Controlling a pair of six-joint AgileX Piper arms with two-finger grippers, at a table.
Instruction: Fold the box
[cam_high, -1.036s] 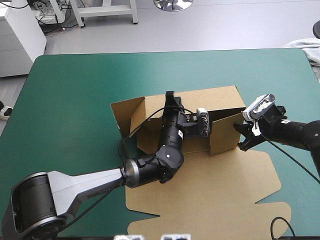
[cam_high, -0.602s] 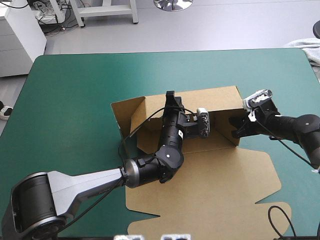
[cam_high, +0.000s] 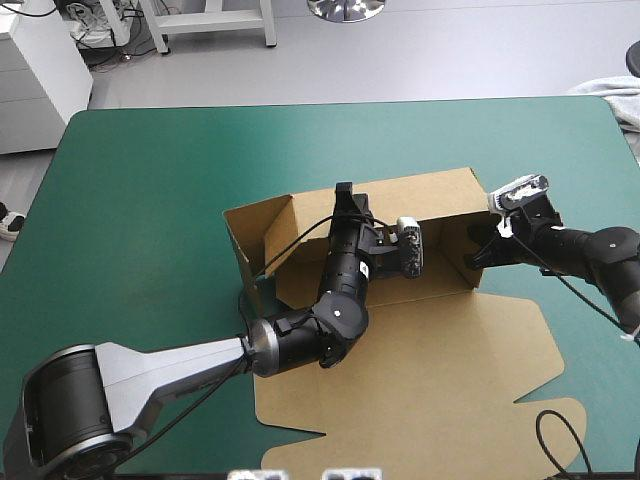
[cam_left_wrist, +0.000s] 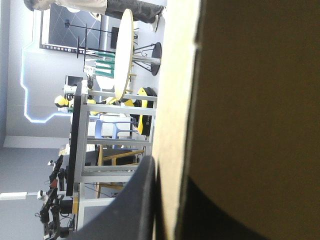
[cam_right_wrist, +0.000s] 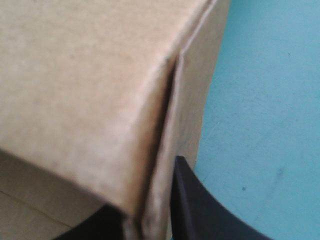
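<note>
The brown box (cam_high: 400, 350) lies mid-table with its lid flat toward the front and its back wall (cam_high: 420, 195) and side walls raised. My left gripper (cam_high: 346, 200) reaches over the tray to the top edge of the back wall. In the left wrist view the box (cam_left_wrist: 250, 100) edge runs between the black fingers (cam_left_wrist: 142, 200), so that gripper is shut on it. My right gripper (cam_high: 478, 250) is at the right side wall. In the right wrist view the box (cam_right_wrist: 75, 75) wall edge sits between the fingers (cam_right_wrist: 200, 210), pinched.
Teal-green cover (cam_high: 150, 180) lies bare around the box on the left, far and right sides. A pale cloth (cam_high: 612, 95) hangs at the table's far right corner. The flat lid reaches close to the table's front edge.
My right gripper moved in and away from the front edge, and the right side wall swung from slanted to square with the back wall. The left arm stayed at the back wall.
</note>
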